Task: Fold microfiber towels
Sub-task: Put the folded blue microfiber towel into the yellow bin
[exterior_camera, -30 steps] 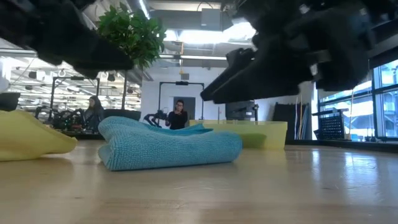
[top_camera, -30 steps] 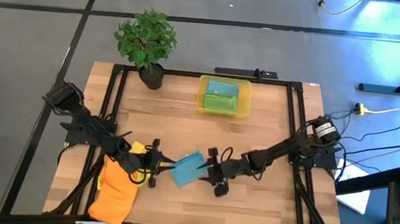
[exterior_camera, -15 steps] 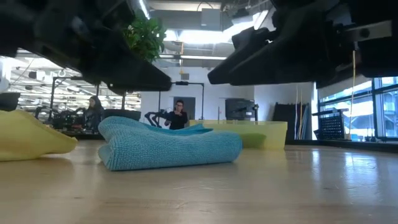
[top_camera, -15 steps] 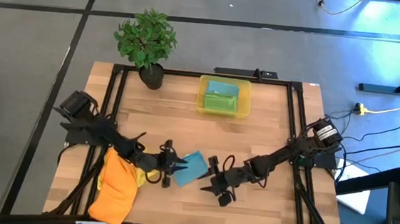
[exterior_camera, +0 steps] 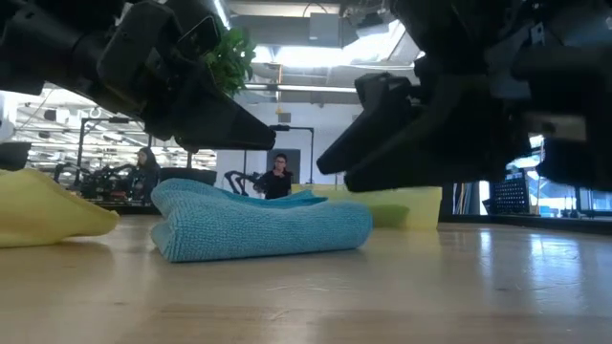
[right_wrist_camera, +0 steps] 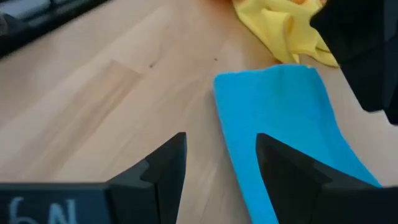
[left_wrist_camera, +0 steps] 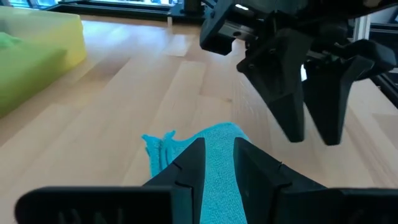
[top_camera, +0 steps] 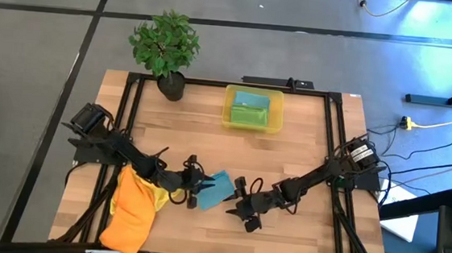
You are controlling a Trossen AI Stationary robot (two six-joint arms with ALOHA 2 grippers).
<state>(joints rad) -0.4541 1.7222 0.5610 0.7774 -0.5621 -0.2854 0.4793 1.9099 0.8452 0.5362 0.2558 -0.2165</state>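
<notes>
A teal-blue microfiber towel (top_camera: 220,187) lies folded flat on the wooden table between my two grippers, thick fold toward the low camera (exterior_camera: 258,225). My left gripper (top_camera: 199,186) hovers over its left end, fingers slightly open (left_wrist_camera: 217,158) and clear of the cloth in the low view (exterior_camera: 268,141). My right gripper (top_camera: 234,204) stands open at the towel's right end; its fingers (right_wrist_camera: 217,155) stand either side of the towel's near-right corner and above the table (exterior_camera: 325,164). An orange towel (top_camera: 130,212) and a yellow one (right_wrist_camera: 280,25) lie heaped at the near left.
A translucent yellow bin (top_camera: 229,110) at the table's far middle holds folded teal and green cloths. A potted plant (top_camera: 165,45) stands at the far left corner. Bare wood lies between the bin and the towel. People and equipment show in the room beyond.
My left gripper has swung toward the table's right, from beside the yellow towel to over the blue towel's left end, and sunk a little. My right gripper has come lower and slightly nearer the front edge. The blue towel has stayed where it was.
</notes>
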